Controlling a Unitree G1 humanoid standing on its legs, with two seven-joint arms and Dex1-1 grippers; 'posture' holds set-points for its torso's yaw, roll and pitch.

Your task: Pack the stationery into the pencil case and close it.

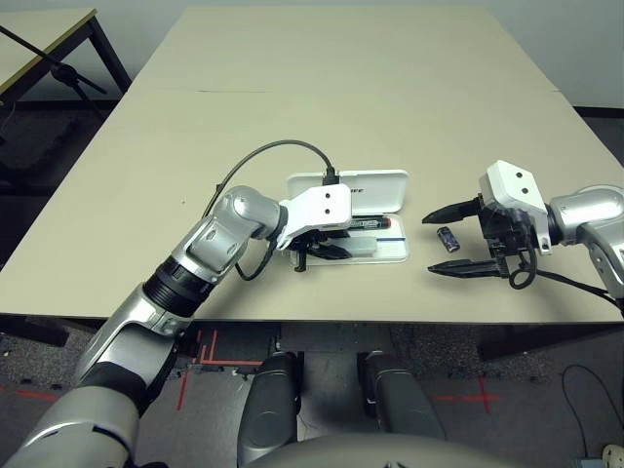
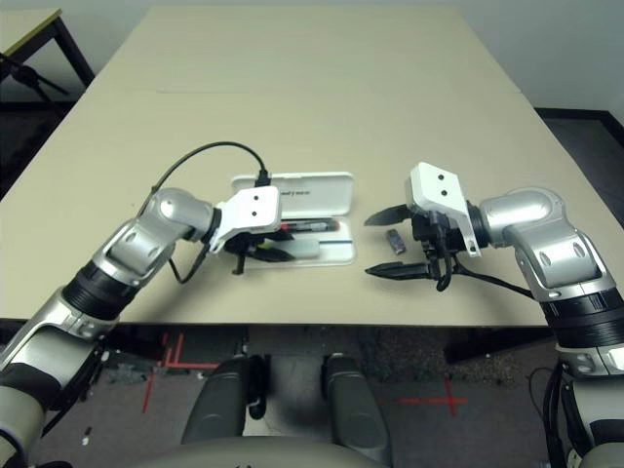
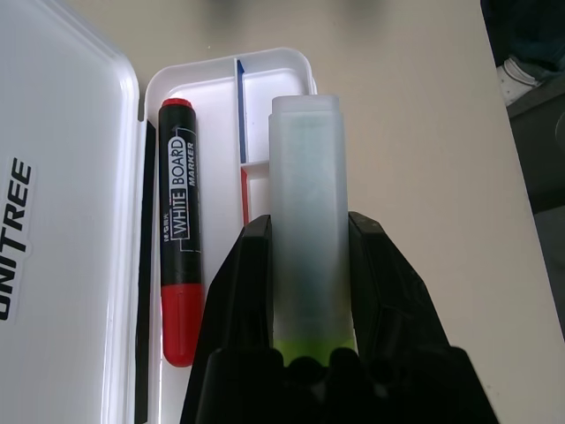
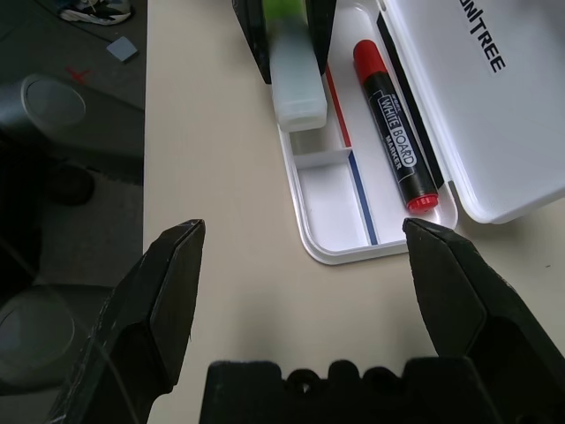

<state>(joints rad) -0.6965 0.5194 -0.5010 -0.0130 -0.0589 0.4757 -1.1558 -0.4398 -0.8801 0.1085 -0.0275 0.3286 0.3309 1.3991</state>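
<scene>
Black fingers frame our nearest work: our left gripper (image 3: 305, 291) is clamped on the light-green-and-white highlighter (image 3: 305, 238), its two fingers pressing the stick's translucent sides, and we hold it over the near compartment of the open pencil case (image 1: 392, 255). Seen from our head, the left gripper (image 1: 327, 246) sits low above the case's tray, near its left end, with a black cable (image 1: 278, 148) arching over the silver forearm behind it.

To the right, our right gripper (image 1: 458, 239) hangs spread wide with nothing between its fingers, pointing left toward the case from a little way off. The small dark purplish piece (image 1: 448, 239) lies on the beige table (image 1: 341, 88) below those two open fingers; neither finger touches it.

Inside the white plastic tray, the red marker (image 3: 178, 265) with its black "WHITE BOARD MARKER" label lies along the far side, next to the hinge, and a red and blue line (image 3: 242, 132) runs between it and the highlighter's side. Beyond the tray, the case's lid (image 1: 375, 185) lies flat and open on the table, bearing small black lettering.

Farther back, a second table's corner (image 1: 44, 34) shows at the far left.
</scene>
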